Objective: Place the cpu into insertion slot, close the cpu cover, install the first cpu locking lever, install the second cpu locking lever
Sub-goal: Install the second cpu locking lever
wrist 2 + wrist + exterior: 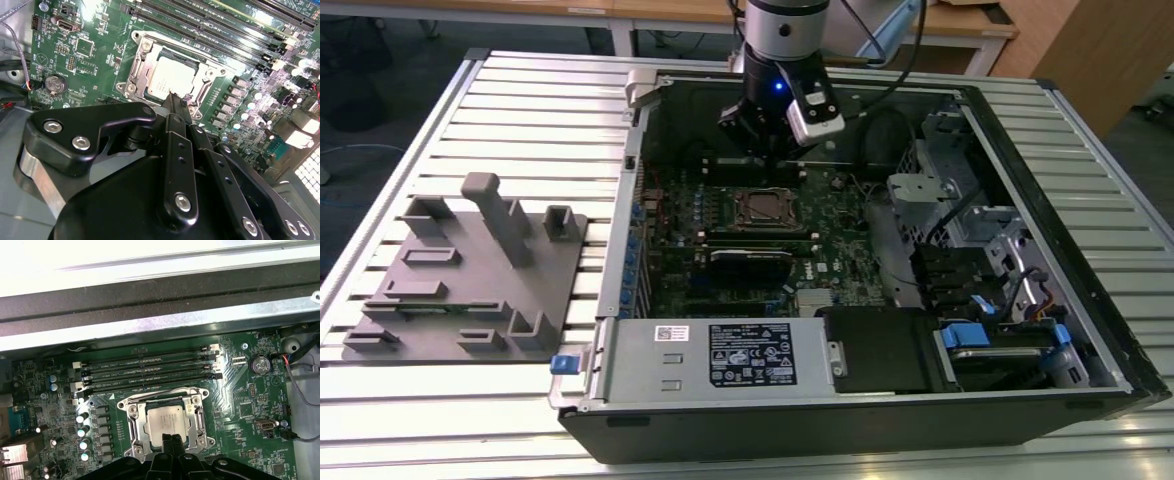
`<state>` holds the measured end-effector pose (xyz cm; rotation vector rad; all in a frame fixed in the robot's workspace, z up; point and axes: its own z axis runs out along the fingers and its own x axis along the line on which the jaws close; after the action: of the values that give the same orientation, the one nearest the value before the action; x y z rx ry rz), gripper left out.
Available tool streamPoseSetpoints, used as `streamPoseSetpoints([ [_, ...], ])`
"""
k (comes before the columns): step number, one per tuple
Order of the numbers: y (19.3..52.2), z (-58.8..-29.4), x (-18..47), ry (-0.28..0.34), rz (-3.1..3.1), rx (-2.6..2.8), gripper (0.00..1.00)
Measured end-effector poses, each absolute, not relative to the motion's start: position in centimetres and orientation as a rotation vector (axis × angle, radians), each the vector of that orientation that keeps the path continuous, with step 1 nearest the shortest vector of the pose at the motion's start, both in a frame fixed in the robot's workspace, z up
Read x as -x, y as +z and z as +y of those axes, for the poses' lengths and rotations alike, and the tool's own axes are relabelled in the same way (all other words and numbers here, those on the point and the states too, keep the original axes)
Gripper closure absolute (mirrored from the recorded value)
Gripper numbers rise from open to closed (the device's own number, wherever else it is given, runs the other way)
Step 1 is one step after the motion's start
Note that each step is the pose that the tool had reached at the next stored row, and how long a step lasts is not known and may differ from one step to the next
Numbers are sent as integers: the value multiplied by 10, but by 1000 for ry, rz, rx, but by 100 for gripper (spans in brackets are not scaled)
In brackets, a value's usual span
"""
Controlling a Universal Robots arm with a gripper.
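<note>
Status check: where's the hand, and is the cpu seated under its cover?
Hand shut, tips at socket edge. Cpu seated in insertion slot, cpu cover down over it. Nothing in the way.

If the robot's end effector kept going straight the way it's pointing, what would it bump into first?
Probably the cpu, sitting in the insertion slot under the cpu cover. The end effector tips point at its near edge, though the depth is hard to judge.

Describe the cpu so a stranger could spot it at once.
Inside the open black computer case lies the green motherboard. Beside its long black memory slots sits a silver-framed square socket; the cpu is the flat, dull silver-tan square inside it, the board's only plain metal face.
</note>
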<state>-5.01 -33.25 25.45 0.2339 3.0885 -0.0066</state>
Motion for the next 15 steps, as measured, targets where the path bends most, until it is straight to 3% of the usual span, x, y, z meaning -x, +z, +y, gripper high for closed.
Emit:
streamPoseSetpoints([
  [15, 255, -338, 50, -5, 3089, -234, 90],
])
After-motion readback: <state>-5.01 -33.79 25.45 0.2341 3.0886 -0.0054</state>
